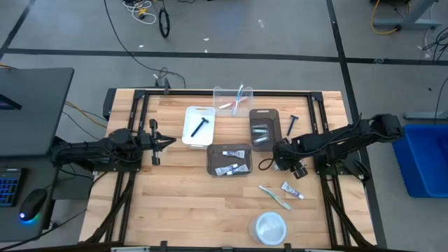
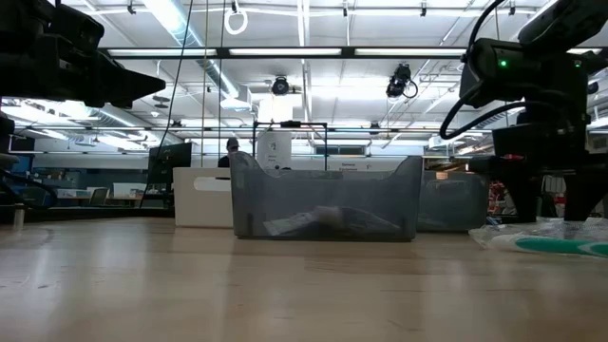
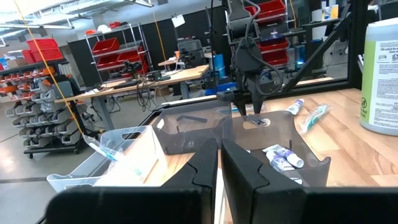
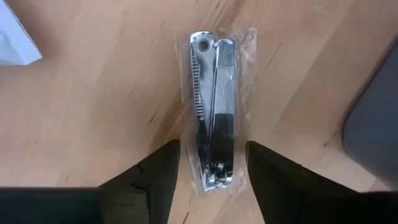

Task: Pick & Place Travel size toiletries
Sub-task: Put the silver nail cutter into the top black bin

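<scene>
A silvery nail clipper in a clear wrap (image 4: 212, 106) lies flat on the wooden table. My right gripper (image 4: 213, 163) points straight down over it, open, one finger on each side of the clipper's nearer end; in the high view this gripper (image 1: 283, 159) stands just right of a dark grey bin (image 1: 229, 160) holding small tubes. A toothpaste tube (image 1: 292, 190) and a toothbrush (image 1: 274, 196) lie on the table nearer the front. A black razor (image 1: 292, 124) lies farther back. My left gripper (image 1: 165, 143) waits shut and level at the table's left. My right gripper comes from above with its fingers (image 4: 163, 171) standing along the two long sides of the wrapped clipper, at its end (image 4: 214, 177). Whether they touch the wrap, I cannot tell. The clipper lies flat on the table.
A white bin (image 1: 198, 126) with a black razor, a clear bin (image 1: 234, 101) with toothbrushes and a second dark grey bin (image 1: 264, 128) stand toward the back. A round white tub (image 1: 269, 227) sits near the front edge. Bare wood lies front left.
</scene>
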Tool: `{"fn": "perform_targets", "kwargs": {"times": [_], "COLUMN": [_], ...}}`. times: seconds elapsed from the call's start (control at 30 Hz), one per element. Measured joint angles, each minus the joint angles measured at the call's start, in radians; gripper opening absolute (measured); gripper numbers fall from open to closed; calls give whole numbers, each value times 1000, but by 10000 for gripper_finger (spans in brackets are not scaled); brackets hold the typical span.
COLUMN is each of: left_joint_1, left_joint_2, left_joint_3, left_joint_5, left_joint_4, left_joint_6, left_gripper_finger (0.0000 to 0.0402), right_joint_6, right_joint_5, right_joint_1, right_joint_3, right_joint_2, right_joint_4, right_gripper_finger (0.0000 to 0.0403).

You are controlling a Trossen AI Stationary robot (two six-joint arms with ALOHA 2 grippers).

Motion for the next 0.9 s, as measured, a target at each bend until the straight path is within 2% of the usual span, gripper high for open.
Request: {"fn": "perform_targets", "kwargs": {"times": [0.17,0.7,0.9], "left_joint_1": [0,0,0], "left_joint_2": [0,0,0], "left_joint_3": [0,0,0], "left_joint_5": [0,0,0], "left_joint_4": [0,0,0], "left_joint_6": [0,0,0], "left_gripper_finger": [27,27,27], "right_joint_6": [0,-31,-53], "right_joint_5": [0,-5,-19], "right_joint_1": [0,1,0], "right_joint_3": [-1,-3,-3], "right_joint_2": [1,2,2], "right_joint_4": [-1,-3,-3], "right_gripper_finger": [179,91,77]}}
